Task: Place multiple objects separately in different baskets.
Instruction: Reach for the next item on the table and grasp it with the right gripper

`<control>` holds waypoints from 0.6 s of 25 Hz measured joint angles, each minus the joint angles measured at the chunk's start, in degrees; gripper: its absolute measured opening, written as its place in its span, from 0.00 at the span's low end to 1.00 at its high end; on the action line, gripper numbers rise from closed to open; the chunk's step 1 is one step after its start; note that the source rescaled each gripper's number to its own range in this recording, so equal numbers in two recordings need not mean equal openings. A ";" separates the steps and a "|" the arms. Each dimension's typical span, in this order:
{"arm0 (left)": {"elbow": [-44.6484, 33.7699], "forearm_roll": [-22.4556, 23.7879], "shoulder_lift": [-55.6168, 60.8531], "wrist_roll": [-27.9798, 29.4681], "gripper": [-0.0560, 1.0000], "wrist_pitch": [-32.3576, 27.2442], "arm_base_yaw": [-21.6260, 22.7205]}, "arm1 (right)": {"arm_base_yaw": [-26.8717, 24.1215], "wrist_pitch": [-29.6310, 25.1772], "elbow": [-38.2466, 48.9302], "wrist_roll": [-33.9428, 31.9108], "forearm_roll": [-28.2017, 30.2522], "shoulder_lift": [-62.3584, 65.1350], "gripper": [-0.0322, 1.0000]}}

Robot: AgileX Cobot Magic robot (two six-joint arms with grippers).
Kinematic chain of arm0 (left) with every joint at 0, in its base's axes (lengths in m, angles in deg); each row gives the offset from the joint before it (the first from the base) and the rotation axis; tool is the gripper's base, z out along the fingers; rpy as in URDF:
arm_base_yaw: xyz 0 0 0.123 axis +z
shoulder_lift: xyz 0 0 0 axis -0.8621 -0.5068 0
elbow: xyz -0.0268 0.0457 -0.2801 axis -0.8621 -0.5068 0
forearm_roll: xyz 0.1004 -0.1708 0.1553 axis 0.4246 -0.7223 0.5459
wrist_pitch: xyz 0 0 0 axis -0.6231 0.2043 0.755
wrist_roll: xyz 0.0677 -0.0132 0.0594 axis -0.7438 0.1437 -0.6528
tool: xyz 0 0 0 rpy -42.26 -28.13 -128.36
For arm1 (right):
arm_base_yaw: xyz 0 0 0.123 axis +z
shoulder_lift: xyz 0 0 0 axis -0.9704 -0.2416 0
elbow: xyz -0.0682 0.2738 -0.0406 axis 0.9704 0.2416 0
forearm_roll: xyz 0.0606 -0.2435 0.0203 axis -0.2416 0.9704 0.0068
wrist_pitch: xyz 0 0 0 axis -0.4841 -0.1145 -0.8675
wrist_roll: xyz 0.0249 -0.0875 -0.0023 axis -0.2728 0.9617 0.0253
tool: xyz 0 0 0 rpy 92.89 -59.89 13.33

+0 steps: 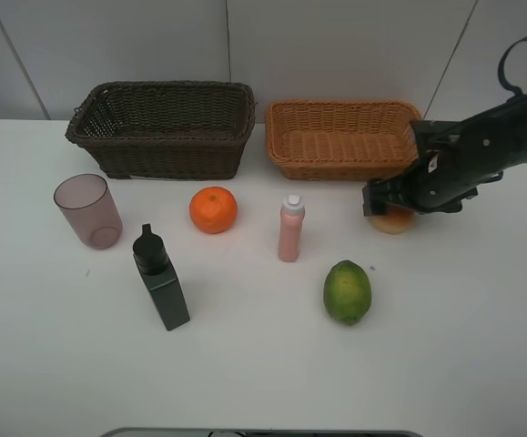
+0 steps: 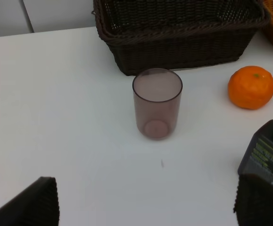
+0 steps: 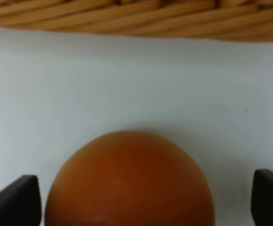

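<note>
My right gripper (image 1: pixel 384 204) hangs low over the red-yellow peach (image 1: pixel 393 221), just in front of the light tan basket (image 1: pixel 340 137). In the right wrist view the gripper (image 3: pixel 141 197) is open, with a finger on each side of the peach (image 3: pixel 127 183) and a gap on both sides. My left gripper (image 2: pixel 145 209) is open and empty, short of the pinkish cup (image 2: pixel 157 103). The cup (image 1: pixel 88 211), orange (image 1: pixel 213 209), black bottle (image 1: pixel 161 278), pink bottle (image 1: pixel 290 228) and green fruit (image 1: pixel 348 291) stand on the table. The dark brown basket (image 1: pixel 163 127) is at the back left.
The white table (image 1: pixel 245 364) reaches to the back wall, where both baskets stand side by side. The left arm does not show in the exterior view. The orange (image 2: pixel 251 87) and black bottle (image 2: pixel 266 160) lie to one side of the cup in the left wrist view.
</note>
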 joint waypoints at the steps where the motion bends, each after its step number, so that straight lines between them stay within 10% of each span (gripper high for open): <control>1: 0.00 0.00 0.00 0.00 0.96 0.00 0.00 | 0.00 0.11 0.00 0.00 0.00 0.01 0.89; 15: 0.00 0.00 0.00 0.00 0.96 0.00 0.00 | 0.00 0.48 0.00 0.24 0.03 -1.50 0.87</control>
